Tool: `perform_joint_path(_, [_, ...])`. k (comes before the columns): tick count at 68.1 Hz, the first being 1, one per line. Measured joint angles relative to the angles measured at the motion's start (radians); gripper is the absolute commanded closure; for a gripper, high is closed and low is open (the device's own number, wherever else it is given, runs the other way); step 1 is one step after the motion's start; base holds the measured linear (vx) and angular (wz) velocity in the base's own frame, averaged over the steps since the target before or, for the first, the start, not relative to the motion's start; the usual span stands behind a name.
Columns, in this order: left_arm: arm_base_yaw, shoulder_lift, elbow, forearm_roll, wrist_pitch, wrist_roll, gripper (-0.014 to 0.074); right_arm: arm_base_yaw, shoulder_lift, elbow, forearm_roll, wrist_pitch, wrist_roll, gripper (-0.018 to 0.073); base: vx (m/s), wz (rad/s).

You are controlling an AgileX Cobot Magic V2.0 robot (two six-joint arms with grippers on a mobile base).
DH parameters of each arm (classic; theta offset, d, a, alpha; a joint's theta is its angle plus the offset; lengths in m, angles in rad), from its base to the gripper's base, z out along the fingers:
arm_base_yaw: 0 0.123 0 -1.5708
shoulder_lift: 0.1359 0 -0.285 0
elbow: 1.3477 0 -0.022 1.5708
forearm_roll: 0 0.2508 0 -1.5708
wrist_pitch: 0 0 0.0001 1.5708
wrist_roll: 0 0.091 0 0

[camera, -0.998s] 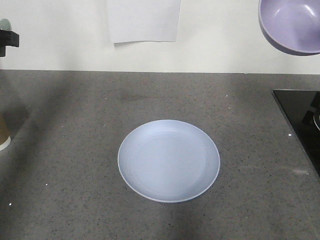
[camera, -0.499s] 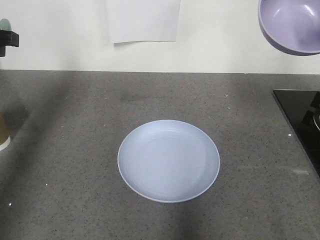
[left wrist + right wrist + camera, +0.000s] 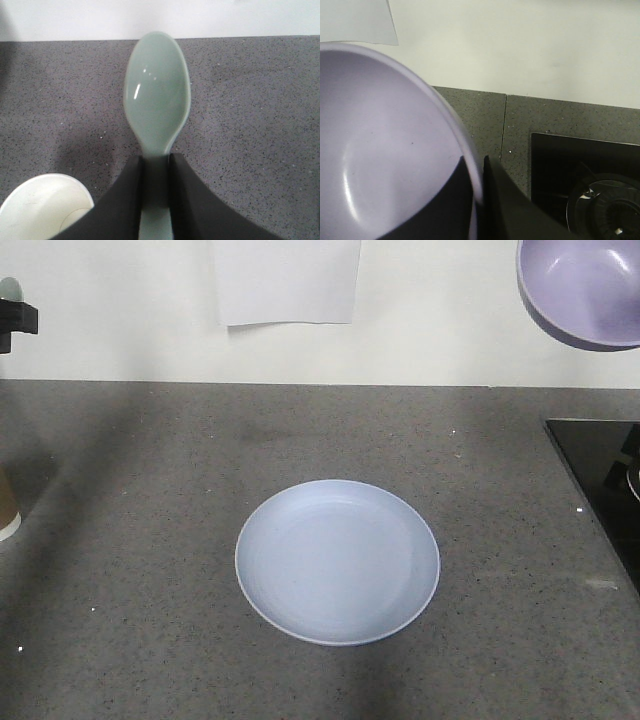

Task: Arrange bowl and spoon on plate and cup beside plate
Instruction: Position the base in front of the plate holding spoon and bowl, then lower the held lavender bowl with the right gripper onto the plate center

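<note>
High right of plate (image 3: 337, 562), right tool (image 3: 476, 175) clamps bowl (image 3: 385, 150) by rim; far left of plate, left tool (image 3: 156, 167) pinches spoon (image 3: 157, 95) handle, aloft. Both likely light, stiff, glossy, slip-prone: rim, handle holds suit.

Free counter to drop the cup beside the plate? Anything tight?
Widest bare counter: left of the plate, up to the cup at the left edge. Also free: strip between plate and wall. Tighter right, where the black hob starts. Plate itself is bare.
</note>
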Motion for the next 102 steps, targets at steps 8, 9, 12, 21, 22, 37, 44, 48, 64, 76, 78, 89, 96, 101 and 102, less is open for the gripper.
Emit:
perform_joint_path(8, [0.000,0.000,0.000,0.000,0.000,0.000,0.0594,0.000,0.000,0.000,0.000,0.000,0.000,0.0570,0.00,0.00])
perform_joint_path(9, [0.000,0.000,0.000,0.000,0.000,0.000,0.0594,0.000,0.000,0.000,0.000,0.000,0.000,0.0570,0.00,0.00])
perform_joint_path(12, [0.000,0.000,0.000,0.000,0.000,0.000,0.0594,0.000,0.000,0.000,0.000,0.000,0.000,0.0570,0.00,0.00])
perform_joint_path(21, [0.000,0.000,0.000,0.000,0.000,0.000,0.0594,0.000,0.000,0.000,0.000,0.000,0.000,0.0570,0.00,0.00])
perform_joint_path(22, [0.000,0.000,0.000,0.000,0.000,0.000,0.0594,0.000,0.000,0.000,0.000,0.000,0.000,0.0570,0.00,0.00])
perform_joint_path(37, [0.000,0.000,0.000,0.000,0.000,0.000,0.0594,0.000,0.000,0.000,0.000,0.000,0.000,0.0570,0.00,0.00])
perform_joint_path(44, [0.000,0.000,0.000,0.000,0.000,0.000,0.0594,0.000,0.000,0.000,0.000,0.000,0.000,0.0570,0.00,0.00])
perform_joint_path(48, [0.000,0.000,0.000,0.000,0.000,0.000,0.0594,0.000,0.000,0.000,0.000,0.000,0.000,0.0570,0.00,0.00])
perform_joint_path(64, [0.000,0.000,0.000,0.000,0.000,0.000,0.0594,0.000,0.000,0.000,0.000,0.000,0.000,0.0570,0.00,0.00])
perform_joint_path(76, [0.000,0.000,0.000,0.000,-0.034,0.000,0.0594,0.000,0.003,0.000,0.068,-0.002,0.000,0.0570,0.00,0.00])
perform_joint_path(78, [0.000,0.000,0.000,0.000,-0.043,0.000,0.0594,0.000,0.006,-0.001,0.084,-0.003,0.000,0.0570,0.00,0.00])
perform_joint_path(89, [0.000,0.000,0.000,0.000,-0.084,0.000,0.0594,0.000,0.052,-0.002,0.199,0.009,-0.006,0.0566,0.00,0.00])
perform_joint_path(96, [0.000,0.000,0.000,0.000,-0.084,0.000,0.0594,0.022,0.102,-0.003,0.228,0.051,-0.048,0.0562,0.00,0.00])
perform_joint_path(101, [0.000,0.000,0.000,0.000,-0.084,0.000,0.0594,0.053,0.144,-0.003,0.233,0.089,-0.074,0.0560,0.00,0.00])
perform_joint_path(102, [0.000,0.000,0.000,0.000,-0.084,0.000,0.0594,0.062,0.154,-0.003,0.233,0.095,-0.076,0.0559,0.00,0.00])
